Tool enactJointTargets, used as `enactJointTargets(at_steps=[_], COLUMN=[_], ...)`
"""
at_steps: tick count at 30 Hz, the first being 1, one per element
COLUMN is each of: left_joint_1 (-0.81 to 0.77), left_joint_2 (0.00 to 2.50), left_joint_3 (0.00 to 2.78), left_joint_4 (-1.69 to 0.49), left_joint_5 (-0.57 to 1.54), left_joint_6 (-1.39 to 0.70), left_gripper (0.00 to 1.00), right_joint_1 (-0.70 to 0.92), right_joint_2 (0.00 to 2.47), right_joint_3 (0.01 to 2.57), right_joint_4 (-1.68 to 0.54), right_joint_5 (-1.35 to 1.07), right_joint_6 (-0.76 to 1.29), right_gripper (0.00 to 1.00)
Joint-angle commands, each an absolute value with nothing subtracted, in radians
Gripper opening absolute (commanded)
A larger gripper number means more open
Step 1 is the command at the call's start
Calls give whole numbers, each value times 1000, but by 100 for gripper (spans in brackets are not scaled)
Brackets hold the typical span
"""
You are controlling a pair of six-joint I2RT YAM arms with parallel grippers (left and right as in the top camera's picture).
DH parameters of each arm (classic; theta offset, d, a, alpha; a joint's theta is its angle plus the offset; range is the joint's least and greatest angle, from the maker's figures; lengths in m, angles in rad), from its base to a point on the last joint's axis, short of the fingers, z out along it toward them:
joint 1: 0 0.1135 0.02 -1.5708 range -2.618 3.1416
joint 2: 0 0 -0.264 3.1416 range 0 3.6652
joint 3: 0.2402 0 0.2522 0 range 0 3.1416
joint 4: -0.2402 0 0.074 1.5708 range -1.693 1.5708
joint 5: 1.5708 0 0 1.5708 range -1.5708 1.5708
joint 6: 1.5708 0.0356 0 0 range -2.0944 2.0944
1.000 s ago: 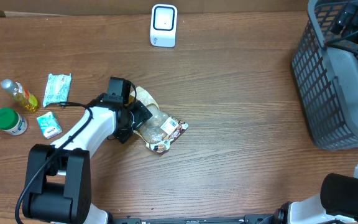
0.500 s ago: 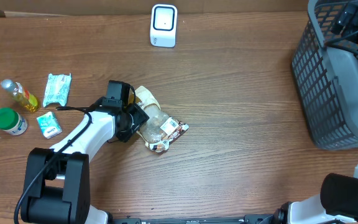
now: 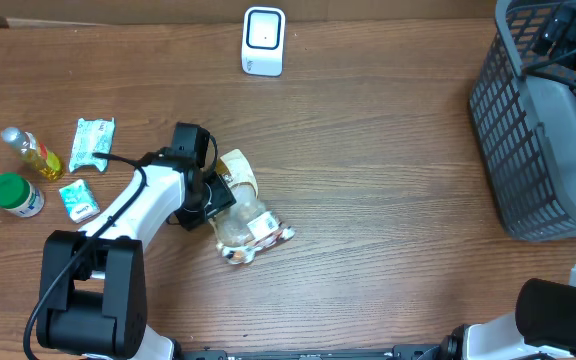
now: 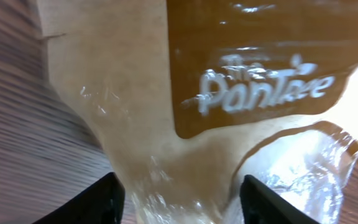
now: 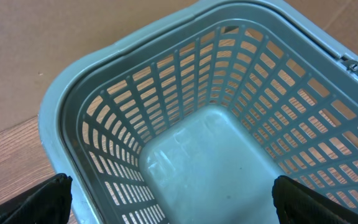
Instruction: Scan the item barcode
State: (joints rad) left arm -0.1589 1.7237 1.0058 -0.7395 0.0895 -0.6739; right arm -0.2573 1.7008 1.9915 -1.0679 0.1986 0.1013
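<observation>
L fingers (image 4: 98, 202) part open around bread bag (image 3: 246, 210); R fingers (image 5: 42, 199) wide over basket (image 5: 185, 81)

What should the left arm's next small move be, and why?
Probably close the jaws firmly on the bread bag: the left gripper straddles its narrow end on the table, jaws either side, but a firm pinch isn't evident. The white scanner sits far off, so a secure hold must come before lifting.
</observation>
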Motion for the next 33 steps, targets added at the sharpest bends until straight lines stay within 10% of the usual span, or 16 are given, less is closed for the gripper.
enactJointTargets(at_steps=[1,33], left_joint_1=[-151,-142], left_joint_2=[1739,1739], left_joint_3=[1048,1186], left_joint_4=[-754,-919], left_joint_5=[-7,79], left_joint_6=[-548,-523], left_gripper=[61,84], right_joint_1=[-258,-258], right_joint_2=[1691,1691], right_joint_3=[2009,2009], right_joint_4=[-1064,-1064], right_joint_5=[209,209], right_joint_6=[105,105], right_gripper=[100,100])
